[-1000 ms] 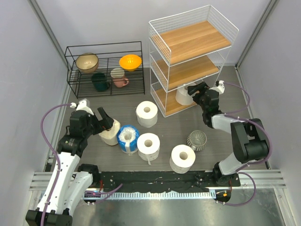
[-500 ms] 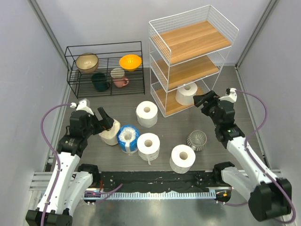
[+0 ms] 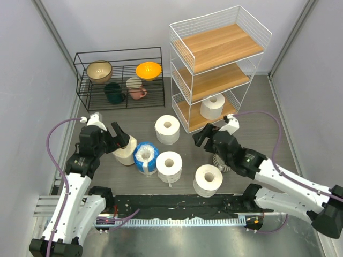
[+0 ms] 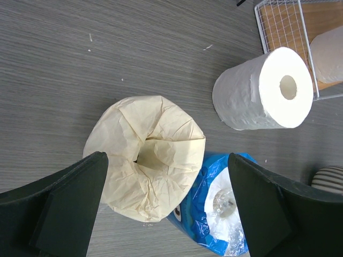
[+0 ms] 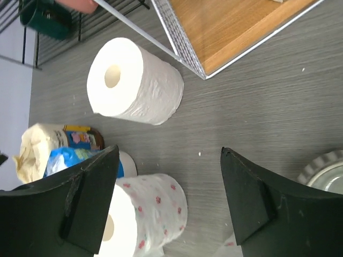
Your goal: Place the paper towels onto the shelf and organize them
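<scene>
The shelf (image 3: 220,64) stands at the back right, with one white paper towel roll (image 3: 213,105) on its bottom board. On the floor are a white roll (image 3: 167,129), a cream roll (image 3: 124,152), a blue-wrapped roll (image 3: 145,157) and two more white rolls (image 3: 169,166) (image 3: 208,180). My left gripper (image 4: 166,214) hangs open over the cream roll (image 4: 144,155), with the blue-wrapped roll (image 4: 225,214) beside it. My right gripper (image 5: 171,198) is open and empty above bare floor, with a flower-printed white roll (image 5: 144,219) near its left finger.
A low black wire rack (image 3: 120,77) holding bowls and cups stands at the back left. A grey ribbed cup (image 5: 327,174) sits right of my right gripper, partly hidden under the arm in the top view. Grey walls close in both sides.
My right arm has pulled back from the shelf, leaving a white roll on the bottom board, and swung left over the floor. The left arm has not moved.
</scene>
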{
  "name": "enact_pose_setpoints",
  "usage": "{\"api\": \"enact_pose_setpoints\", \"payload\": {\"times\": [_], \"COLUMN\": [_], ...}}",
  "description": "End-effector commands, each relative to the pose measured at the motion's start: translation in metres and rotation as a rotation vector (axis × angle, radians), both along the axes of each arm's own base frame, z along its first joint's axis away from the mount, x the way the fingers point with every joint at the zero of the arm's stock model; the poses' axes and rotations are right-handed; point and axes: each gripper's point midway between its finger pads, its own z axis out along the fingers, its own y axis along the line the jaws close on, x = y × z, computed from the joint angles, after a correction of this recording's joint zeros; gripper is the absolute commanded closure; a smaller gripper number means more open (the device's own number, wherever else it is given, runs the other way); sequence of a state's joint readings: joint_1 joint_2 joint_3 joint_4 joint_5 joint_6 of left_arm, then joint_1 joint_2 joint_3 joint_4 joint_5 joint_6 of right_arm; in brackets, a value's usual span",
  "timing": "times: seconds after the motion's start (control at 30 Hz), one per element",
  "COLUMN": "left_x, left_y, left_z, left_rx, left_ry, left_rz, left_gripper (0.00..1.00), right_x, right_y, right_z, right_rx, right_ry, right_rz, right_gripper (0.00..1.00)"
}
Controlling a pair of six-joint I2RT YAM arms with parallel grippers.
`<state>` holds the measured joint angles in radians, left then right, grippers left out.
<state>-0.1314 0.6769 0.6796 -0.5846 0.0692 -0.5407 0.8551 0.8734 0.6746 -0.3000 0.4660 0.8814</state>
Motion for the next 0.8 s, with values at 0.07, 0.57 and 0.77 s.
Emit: {"api": "enact_pose_setpoints", "payload": {"times": [0.07,0.57,0.77], "left_x": [0.003,0.002,0.001], "left_y": [-0.001,-0.002,-0.001], "left_z": [0.004,0.007,0.008], "left_rx": [0.003,0.000,0.004], "left_ry": [-0.023,-0.037,-0.041], "left_rz": [-0.011,-0.014,-0.011], "left_gripper": [0.00,0.00,0.00], "right_x": [0.020,0.046,0.064], "right_y": [0.015,0.095,0.123], "right_z": [0.013,-0.001,-0.025], "right_rx": [0.255,0.286,0.274], "right_ry": [-0.119,-0.136,-0.057], "right_rz": [-0.282,-0.380,-0.347], "right_gripper": [0.20,0.16,0.15]}}
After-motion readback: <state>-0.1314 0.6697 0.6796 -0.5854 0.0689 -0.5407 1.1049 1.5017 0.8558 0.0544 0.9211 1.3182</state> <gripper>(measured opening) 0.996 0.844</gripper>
